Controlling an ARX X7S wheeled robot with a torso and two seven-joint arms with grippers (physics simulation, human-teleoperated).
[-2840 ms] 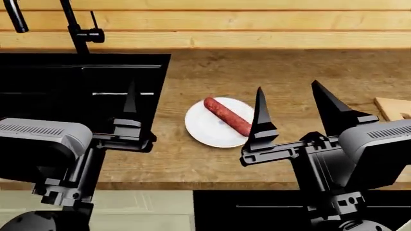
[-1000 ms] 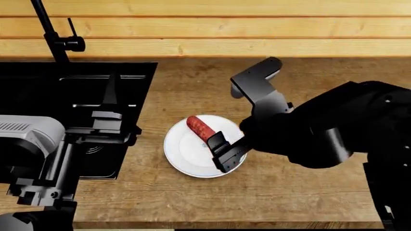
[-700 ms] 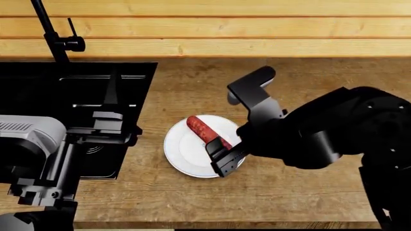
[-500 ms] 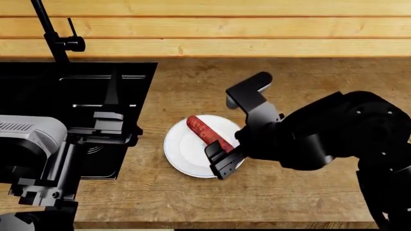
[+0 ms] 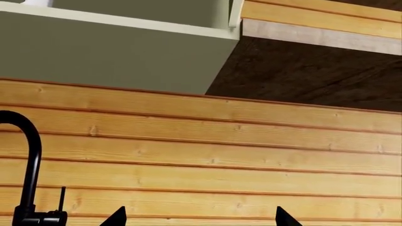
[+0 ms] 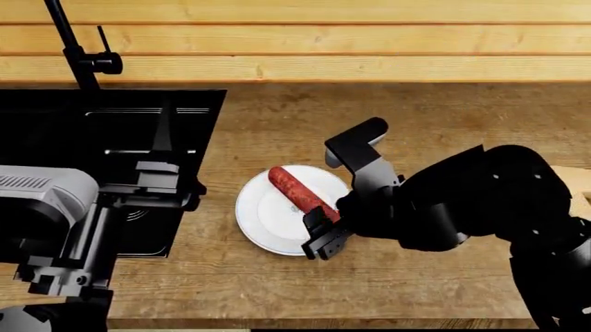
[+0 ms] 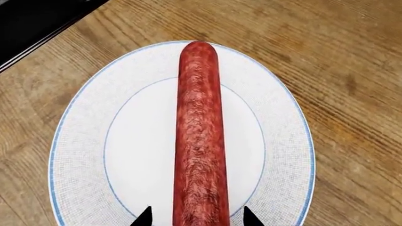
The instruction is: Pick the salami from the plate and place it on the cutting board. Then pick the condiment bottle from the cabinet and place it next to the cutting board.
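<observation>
Red salami (image 7: 199, 141) on plate (image 7: 88, 155) — between right claw (image 7: 196, 217) fingertips, untouched

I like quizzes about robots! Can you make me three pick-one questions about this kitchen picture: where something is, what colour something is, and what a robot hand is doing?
1. Where is the salami?
A. in the sink
B. lying across the plate
C. on the bare counter

2. What colour is the plate?
A. white
B. green
C. black

3. How is the right gripper?
A. shut tight on the plate rim
B. open, a fingertip on each side of the salami
C. far away over the sink

Answers: 1 B, the right wrist view shows the salami lying across the plate's middle. 2 A, the plate is white with a thin blue edge line. 3 B, both fingertips show apart with the salami between them.
</observation>
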